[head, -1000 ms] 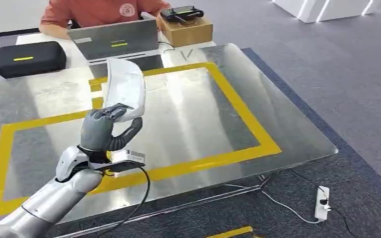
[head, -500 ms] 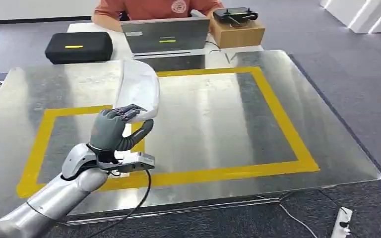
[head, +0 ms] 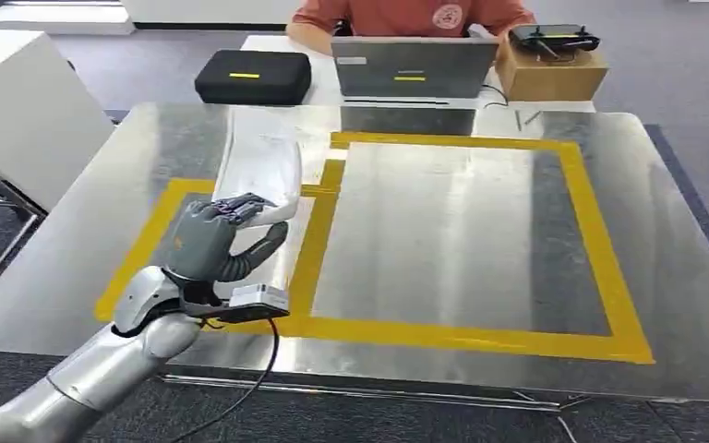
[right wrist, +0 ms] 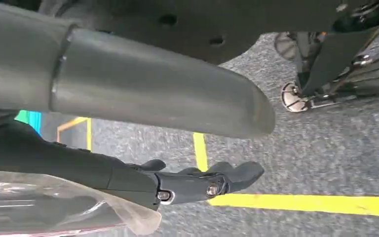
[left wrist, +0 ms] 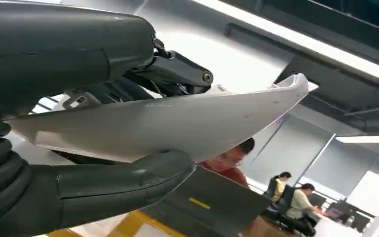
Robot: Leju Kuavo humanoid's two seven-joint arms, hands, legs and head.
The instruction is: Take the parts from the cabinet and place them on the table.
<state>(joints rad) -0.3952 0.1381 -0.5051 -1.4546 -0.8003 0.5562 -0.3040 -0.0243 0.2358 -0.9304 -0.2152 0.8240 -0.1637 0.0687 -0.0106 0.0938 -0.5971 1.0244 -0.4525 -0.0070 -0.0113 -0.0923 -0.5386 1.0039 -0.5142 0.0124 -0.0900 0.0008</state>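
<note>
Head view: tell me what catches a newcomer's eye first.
The left hand holds a curved white part up over the near left of the shiny metal table. Yellow tape frames rectangles on the tabletop. Beyond the far edge, a person in an orange shirt sits behind a grey laptop.

We see our left hand (head: 205, 242) holding the curved part (head: 258, 171) upright above the left side of the metal table (head: 480, 240), over the taped frame's (head: 600, 249) left edge. Beyond the far edge sit a case (head: 252, 76), a laptop (head: 414, 68) right of it, then a box (head: 554, 72); a person (head: 411, 14) sits behind the laptop.
</note>
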